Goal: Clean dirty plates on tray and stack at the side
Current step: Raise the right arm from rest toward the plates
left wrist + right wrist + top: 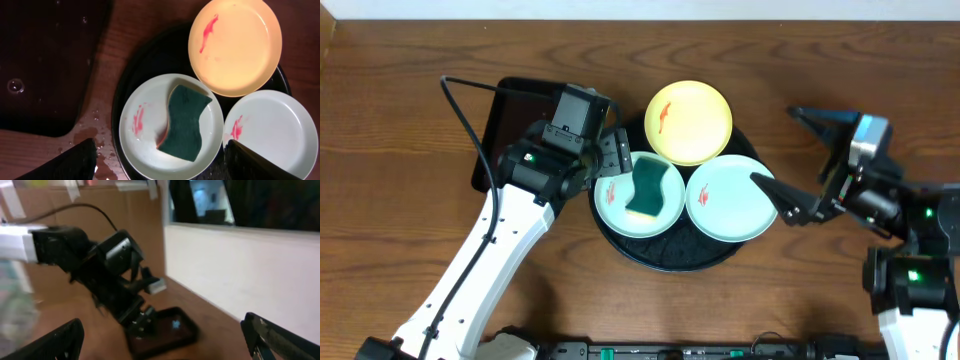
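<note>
The left gripper (161,164), wide open and empty, hides the upper-left rim of the large round black tray (665,262); the right gripper (772,145), also released, overhangs its right edge.

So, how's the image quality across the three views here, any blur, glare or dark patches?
Overhead: sharp and evenly lit, shadows soft. Left wrist: crisp on the sponge, a mild sheen on the yellow plate, the rectangular tray nearly lost in darkness. Right wrist: soft throughout, the left arm blurred and the left edge smeared.
</note>
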Motion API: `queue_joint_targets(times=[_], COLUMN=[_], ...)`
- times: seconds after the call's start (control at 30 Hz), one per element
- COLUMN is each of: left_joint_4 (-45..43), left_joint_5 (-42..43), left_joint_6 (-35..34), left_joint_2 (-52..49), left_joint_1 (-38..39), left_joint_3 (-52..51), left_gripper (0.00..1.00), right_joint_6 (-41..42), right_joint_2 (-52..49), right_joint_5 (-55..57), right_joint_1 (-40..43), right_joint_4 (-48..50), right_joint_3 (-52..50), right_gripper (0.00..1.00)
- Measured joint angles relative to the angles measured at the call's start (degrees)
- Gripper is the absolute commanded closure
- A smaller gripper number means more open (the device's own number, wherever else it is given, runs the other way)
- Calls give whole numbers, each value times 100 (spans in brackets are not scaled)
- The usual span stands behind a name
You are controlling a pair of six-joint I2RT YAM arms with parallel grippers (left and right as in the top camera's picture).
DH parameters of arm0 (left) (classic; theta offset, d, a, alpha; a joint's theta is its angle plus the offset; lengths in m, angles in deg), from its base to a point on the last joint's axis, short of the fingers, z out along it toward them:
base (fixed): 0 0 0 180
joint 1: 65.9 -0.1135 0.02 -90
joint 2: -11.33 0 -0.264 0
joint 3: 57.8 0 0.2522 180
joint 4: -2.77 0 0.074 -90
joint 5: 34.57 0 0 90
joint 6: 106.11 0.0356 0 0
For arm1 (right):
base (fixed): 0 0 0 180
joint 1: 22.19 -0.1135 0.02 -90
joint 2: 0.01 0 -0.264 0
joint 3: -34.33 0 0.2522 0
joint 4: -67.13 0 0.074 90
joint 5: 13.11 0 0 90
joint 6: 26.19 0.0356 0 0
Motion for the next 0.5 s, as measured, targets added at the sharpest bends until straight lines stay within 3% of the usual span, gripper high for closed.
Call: queue_joint_targets(times=[0.2,0.37,0.5], left_joint_4=[2,0,0], left_joint_5=[-2,-2,-2], left_joint_6=[0,0,0], left_joint_2=[-2,-2,-2], left_joint_1=[0,0,0], left_joint_3=[0,0,0], left_gripper=[18,18,18], right_joint_6=[918,1021,946], right_joint_2=[-640,-892,-894], right_joint_5=[-540,-651,-103], right_joint_1=[0,0,0], right_joint_4=[-282,-651,-859], right_joint_3=[544,973,1012], right_gripper=[1,1,1])
